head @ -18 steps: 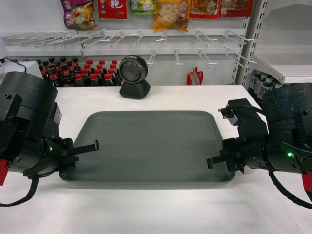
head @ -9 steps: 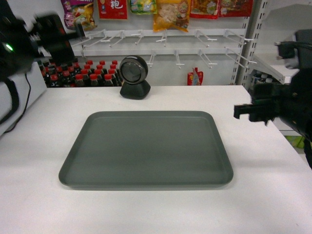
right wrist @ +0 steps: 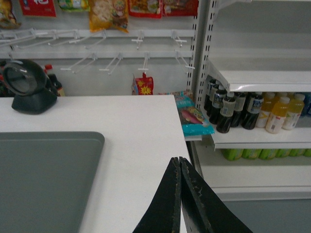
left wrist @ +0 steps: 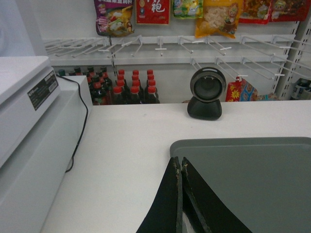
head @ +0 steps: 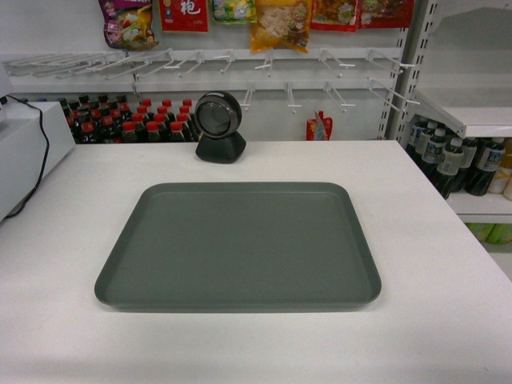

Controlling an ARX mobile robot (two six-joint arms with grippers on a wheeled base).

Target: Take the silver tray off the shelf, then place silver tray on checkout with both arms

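Note:
The silver tray (head: 240, 240) lies flat on the white checkout (head: 240, 344), square to me, with nothing on it. Neither arm shows in the head view. In the left wrist view my left gripper (left wrist: 179, 162) is shut and empty, its tips showing just below the tray's (left wrist: 252, 179) far-left corner, above the counter. In the right wrist view my right gripper (right wrist: 180, 160) is shut and empty, off to the right of the tray (right wrist: 43, 179), over bare counter (right wrist: 136, 126) near its right edge. The shelf (right wrist: 262, 80) stands to the right.
A black round scanner (head: 220, 124) stands behind the tray. A white box with a cable (head: 24, 148) sits at the counter's left. Bottles (head: 132, 124) line the back wall under hooks with snack packs (head: 280, 24). Drinks (right wrist: 252, 111) fill the lower right shelf.
Both arms have let go of the tray's side rims, risen and drawn back out of the head view. The tray stays where it lay on the checkout.

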